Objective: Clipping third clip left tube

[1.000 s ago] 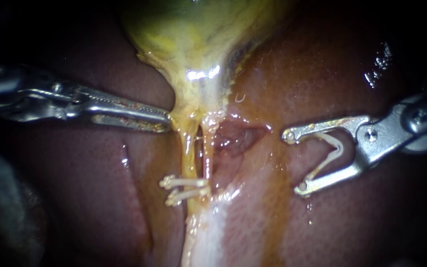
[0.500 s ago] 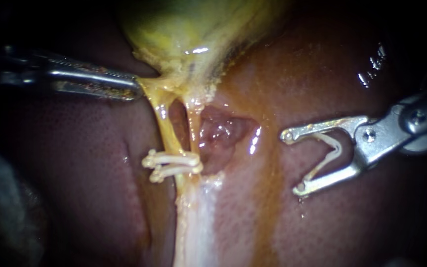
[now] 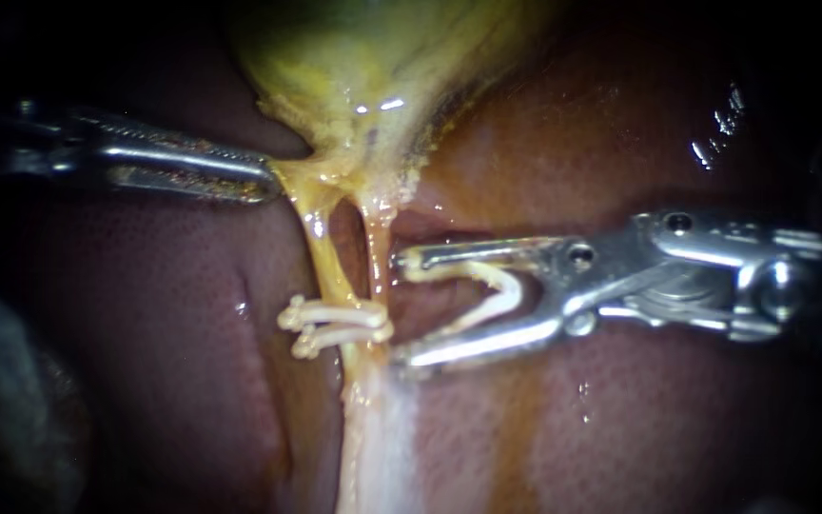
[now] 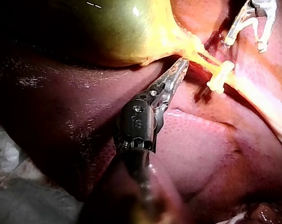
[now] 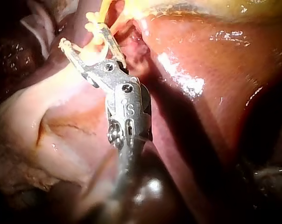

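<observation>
My right instrument [image 3: 403, 306], a silver shaft ending in hinged metal jaws, lies nearest; its jaws stand wide and carry a pale V-shaped plastic clip [image 3: 487, 286] seated between them. Their tips are just beside the thin orange right tube [image 3: 376, 257], not yet around the yellow left tube [image 3: 325, 257] beyond it. My left instrument [image 3: 268, 183], a slim serrated steel grasper, has its jaws closed on the lower edge of the yellow-green gallbladder [image 3: 373, 67], drawing the tubes taut over the dark red liver [image 3: 164, 362].

Two white clips [image 3: 335, 324] already sit across the left tube, close together. The third is loaded but not placed. In my judgement the approach is nearly done, and straddling the tube and closing are left.

Half a second ago the right instrument stood well apart on the right; it has since advanced to the tubes. The left hold is unchanged.
</observation>
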